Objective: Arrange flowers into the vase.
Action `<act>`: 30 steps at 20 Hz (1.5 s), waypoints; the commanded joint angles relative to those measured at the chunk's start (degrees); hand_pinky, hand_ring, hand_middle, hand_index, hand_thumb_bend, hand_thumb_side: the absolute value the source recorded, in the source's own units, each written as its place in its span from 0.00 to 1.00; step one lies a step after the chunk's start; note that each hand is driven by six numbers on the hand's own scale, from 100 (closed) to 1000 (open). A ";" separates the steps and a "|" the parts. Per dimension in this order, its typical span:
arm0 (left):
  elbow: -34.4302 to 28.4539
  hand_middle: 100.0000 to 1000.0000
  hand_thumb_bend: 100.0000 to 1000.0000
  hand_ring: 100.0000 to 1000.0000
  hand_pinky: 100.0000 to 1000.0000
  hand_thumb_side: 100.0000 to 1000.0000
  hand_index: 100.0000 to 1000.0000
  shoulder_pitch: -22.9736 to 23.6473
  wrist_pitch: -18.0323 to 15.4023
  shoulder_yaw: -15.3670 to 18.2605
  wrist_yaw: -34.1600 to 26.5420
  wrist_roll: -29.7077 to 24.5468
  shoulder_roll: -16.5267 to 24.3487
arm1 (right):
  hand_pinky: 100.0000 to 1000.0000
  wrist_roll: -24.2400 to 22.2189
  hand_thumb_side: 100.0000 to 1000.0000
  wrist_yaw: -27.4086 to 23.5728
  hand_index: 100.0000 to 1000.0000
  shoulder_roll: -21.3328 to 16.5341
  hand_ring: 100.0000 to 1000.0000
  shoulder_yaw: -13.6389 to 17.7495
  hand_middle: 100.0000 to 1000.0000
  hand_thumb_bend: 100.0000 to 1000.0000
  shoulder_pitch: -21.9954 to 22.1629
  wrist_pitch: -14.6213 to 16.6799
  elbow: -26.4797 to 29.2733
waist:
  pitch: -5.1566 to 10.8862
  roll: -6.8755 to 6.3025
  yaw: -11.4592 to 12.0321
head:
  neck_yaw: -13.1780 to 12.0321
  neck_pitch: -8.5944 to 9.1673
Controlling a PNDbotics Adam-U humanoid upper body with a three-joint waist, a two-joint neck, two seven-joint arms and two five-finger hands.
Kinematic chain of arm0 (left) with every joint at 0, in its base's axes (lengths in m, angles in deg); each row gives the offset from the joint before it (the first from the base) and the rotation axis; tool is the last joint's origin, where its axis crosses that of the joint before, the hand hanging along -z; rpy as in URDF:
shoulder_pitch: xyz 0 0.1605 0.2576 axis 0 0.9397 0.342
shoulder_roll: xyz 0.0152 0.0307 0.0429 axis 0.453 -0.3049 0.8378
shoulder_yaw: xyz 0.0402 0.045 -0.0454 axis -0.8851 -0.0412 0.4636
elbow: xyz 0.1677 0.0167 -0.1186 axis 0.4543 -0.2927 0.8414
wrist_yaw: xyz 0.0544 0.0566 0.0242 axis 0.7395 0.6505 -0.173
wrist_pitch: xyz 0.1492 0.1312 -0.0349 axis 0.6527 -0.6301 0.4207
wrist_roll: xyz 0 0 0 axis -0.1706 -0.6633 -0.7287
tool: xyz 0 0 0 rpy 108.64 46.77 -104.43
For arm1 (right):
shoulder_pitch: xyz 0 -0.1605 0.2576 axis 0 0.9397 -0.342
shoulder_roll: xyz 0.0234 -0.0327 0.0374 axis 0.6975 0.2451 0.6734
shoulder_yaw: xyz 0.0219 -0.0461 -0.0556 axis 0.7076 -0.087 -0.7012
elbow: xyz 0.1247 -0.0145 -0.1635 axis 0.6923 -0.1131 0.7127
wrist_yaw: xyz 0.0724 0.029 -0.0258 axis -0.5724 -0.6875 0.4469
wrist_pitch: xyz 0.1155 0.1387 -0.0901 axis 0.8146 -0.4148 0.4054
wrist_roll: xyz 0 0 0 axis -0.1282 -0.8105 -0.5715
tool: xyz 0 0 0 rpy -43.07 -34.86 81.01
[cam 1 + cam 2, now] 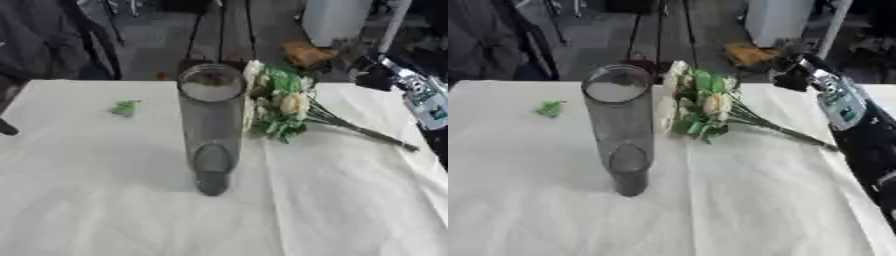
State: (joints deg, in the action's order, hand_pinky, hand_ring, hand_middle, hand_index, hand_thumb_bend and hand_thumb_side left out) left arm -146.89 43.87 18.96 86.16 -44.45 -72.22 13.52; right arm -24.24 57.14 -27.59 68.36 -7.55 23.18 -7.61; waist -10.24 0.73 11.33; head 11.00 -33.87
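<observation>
A tall clear glass vase stands upright in the middle of the white table, and nothing is inside it. Just to its right lies a bunch of cream flowers with green leaves. Its heads rest close against the vase, and its stems run out toward the right edge. My right hand is a dark shape on a silver and teal wrist. It hovers at the table's far right, above and beyond the stems and apart from them. A dark tip at the left edge may be my left hand.
A small green leaf scrap lies on the cloth left of the vase. Beyond the far edge are stand legs, a brown object on the floor and a white unit.
</observation>
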 commanded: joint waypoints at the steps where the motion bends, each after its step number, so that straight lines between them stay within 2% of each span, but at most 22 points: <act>1: -1.22 0.61 1.00 0.44 0.52 0.79 0.67 -1.23 -0.07 -0.10 -0.41 -0.48 0.39 | 0.71 -0.78 0.53 3.07 0.84 -0.83 0.76 0.72 0.73 0.00 -1.70 -0.11 -0.94 | 0.61 -0.19 0.35 | 0.95 0.88; 11: -1.41 0.62 1.00 0.44 0.52 0.79 0.67 -1.80 -0.02 -0.23 -0.61 -0.95 0.18 | 0.74 -4.86 0.52 11.48 0.85 -0.23 0.80 1.12 0.76 0.00 -1.79 -0.97 -3.99 | 0.50 -0.31 1.19 | 3.16 1.32; 14: -1.38 0.62 1.00 0.44 0.52 0.79 0.67 -1.90 -0.03 -0.26 -0.61 -1.01 0.12 | 0.76 -5.51 0.52 12.63 0.86 0.27 0.84 1.35 0.78 0.00 -1.40 -1.30 -4.55 | 0.52 -0.27 1.13 | 3.51 1.45; 20: -1.40 0.61 1.00 0.44 0.52 0.79 0.67 -2.06 -0.04 -0.35 -0.67 -1.16 -0.04 | 0.84 -3.82 0.51 15.90 0.86 0.84 0.91 1.43 0.83 0.00 -0.87 -2.19 -5.42 | 0.51 -0.42 1.37 | 4.31 1.30; 25: -1.45 0.61 1.00 0.44 0.52 0.79 0.67 -2.12 -0.06 -0.29 -0.70 -1.15 -0.12 | 0.84 -2.71 0.49 18.31 0.87 1.26 0.91 1.51 0.84 0.00 -0.53 -2.60 -6.10 | 0.40 -0.61 1.39 | 4.96 1.24; 30: -1.41 0.61 1.00 0.44 0.52 0.79 0.67 -2.08 -0.07 -0.25 -0.71 -1.18 -0.19 | 0.83 -3.36 0.50 18.41 0.87 1.55 0.89 1.61 0.83 0.00 -0.23 -2.19 -6.67 | 0.40 -0.70 1.28 | 4.95 1.26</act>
State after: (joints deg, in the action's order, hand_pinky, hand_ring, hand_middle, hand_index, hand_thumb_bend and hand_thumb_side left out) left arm -147.24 42.64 19.00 85.61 -44.92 -73.23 12.57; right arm -27.50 75.00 -24.84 69.59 -6.94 20.82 -14.61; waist -10.60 0.09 12.66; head 15.80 -33.08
